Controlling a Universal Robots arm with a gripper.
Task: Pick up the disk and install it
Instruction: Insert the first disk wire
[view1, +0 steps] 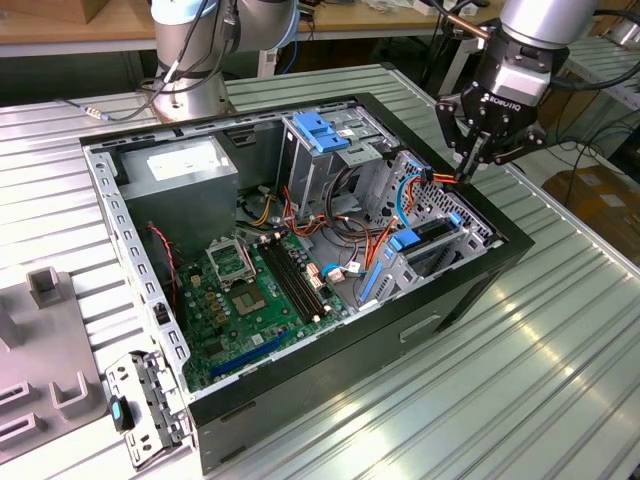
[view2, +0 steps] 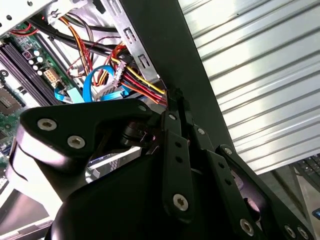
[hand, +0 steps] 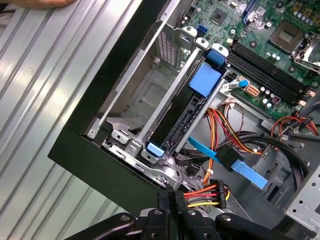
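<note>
Over one black case's (view1: 330, 372) cage corner: one pincer (view1: 467, 174), clenched against one red-orange-yellow wire bundle (hand: 200, 194); one flat blue-railed disk (hand: 170, 127) sits in the grey sheet-metal cage (hand: 150, 95).

We see the arm's grey base (view1: 190, 95) standing upright at the far side, toward the exterior view's left, with its silver joints rising out of frame. The arm shows again at the exterior view's upper right, where the silver wrist (view1: 538, 25) points downward and leans slightly toward the exterior view's left. Below it hangs the black gripper (view1: 468, 172), its linkages spread wide at the top and narrowing to the tip. In the first wrist view we find the fingers (hand: 163, 201) pressed together. In the second wrist view they (view2: 176, 140) likewise run side by side to a closed tip.
</note>
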